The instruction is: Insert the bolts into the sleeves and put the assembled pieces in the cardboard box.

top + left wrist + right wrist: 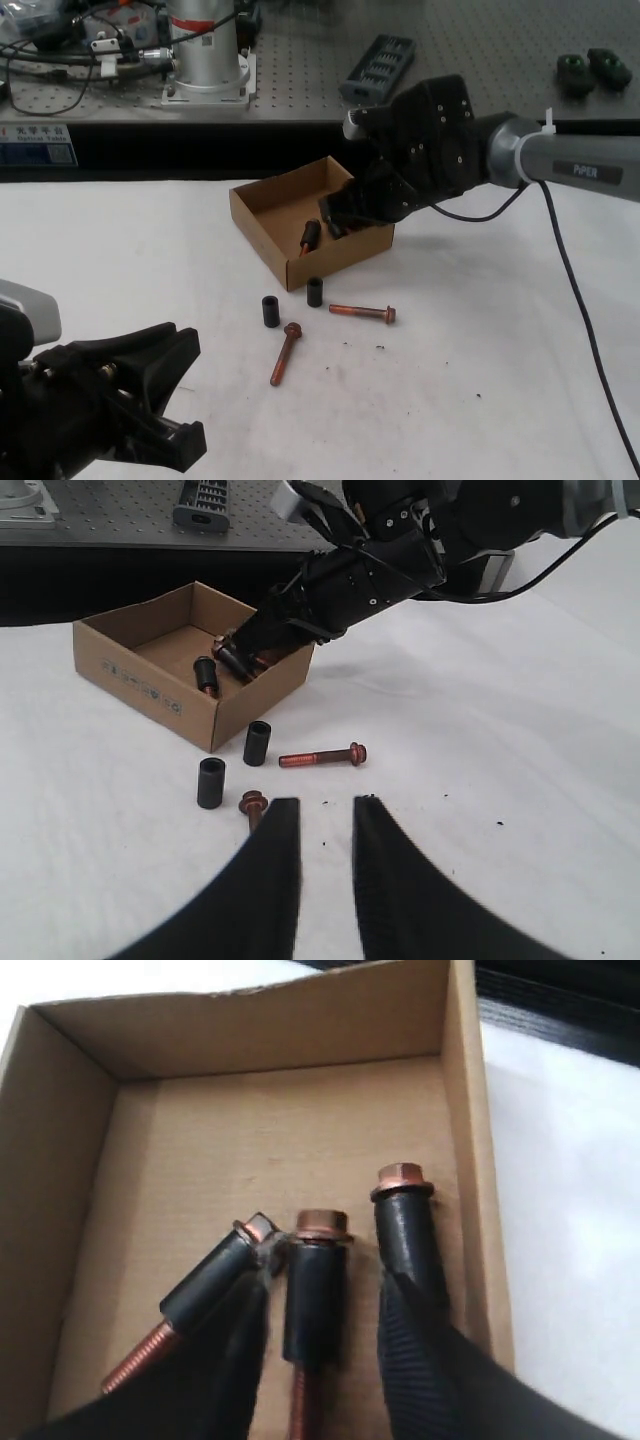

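Assembled pieces point(318, 1260), three of them, lie on the floor of the cardboard box point(80, 1160) right under the right gripper point(325, 1305). One sits between its spread fingers with a gap on each side, and another lies beside each finger. Judged from that, the drop-off is the step in hand. Doing it well means backing the gripper straight up and out, jaws wide, so neither finger drags a piece or catches the box wall. The left gripper point(325, 805), also spread and empty, hovers low over the bench point(500, 780). Two loose bolts point(320, 757) and two bare sleeves point(258, 743) lie just ahead of its fingertips, between it and the box.
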`<move>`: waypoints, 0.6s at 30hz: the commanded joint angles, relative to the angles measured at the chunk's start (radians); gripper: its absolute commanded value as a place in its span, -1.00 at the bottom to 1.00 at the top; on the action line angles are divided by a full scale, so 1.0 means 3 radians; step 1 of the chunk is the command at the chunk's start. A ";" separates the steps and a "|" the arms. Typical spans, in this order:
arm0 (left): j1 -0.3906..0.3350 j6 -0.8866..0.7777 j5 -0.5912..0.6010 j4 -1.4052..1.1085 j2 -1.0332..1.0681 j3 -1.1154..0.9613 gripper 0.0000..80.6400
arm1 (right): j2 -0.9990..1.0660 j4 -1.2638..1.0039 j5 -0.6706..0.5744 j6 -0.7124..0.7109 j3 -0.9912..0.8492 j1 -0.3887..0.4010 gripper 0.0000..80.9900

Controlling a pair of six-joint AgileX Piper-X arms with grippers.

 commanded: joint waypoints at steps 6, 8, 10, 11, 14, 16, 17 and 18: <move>-0.0014 0.0011 -0.0035 -0.0051 -0.0019 -0.0003 -0.63 | -0.0065 -0.0022 -0.0123 0.0141 -0.0105 -0.0016 0.03; -0.0014 0.0011 -0.0035 -0.0051 -0.0019 -0.0003 -0.63 | -0.0118 -0.0024 -0.0217 0.0141 -0.0128 -0.0007 0.03; -0.0014 0.0011 -0.0035 -0.0051 -0.0019 -0.0003 -0.63 | -0.0216 -0.0050 -0.0326 0.0141 -0.0132 0.0016 0.03; -0.0014 0.0023 -0.0035 -0.0051 -0.0019 -0.0003 -0.63 | -0.0263 -0.0051 -0.0356 0.0141 -0.0132 0.0030 0.03; -0.0014 0.0086 -0.0035 -0.0051 -0.0019 -0.0003 -0.63 | -0.0440 -0.0008 -0.0372 0.0141 -0.0132 0.0094 0.03; -0.0014 0.0086 -0.0035 -0.0051 -0.0019 -0.0003 -0.63 | -0.0567 0.0092 -0.0402 0.0141 -0.0132 0.0141 0.03; -0.0014 0.0086 -0.0035 -0.0051 -0.0019 -0.0003 -0.63 | -0.0629 0.0152 -0.0426 0.0141 -0.0132 0.0164 0.03; -0.0014 0.0086 -0.0035 -0.0051 -0.0019 0.0008 -0.63 | -0.0696 0.0241 -0.0432 0.0132 -0.0132 0.0188 0.03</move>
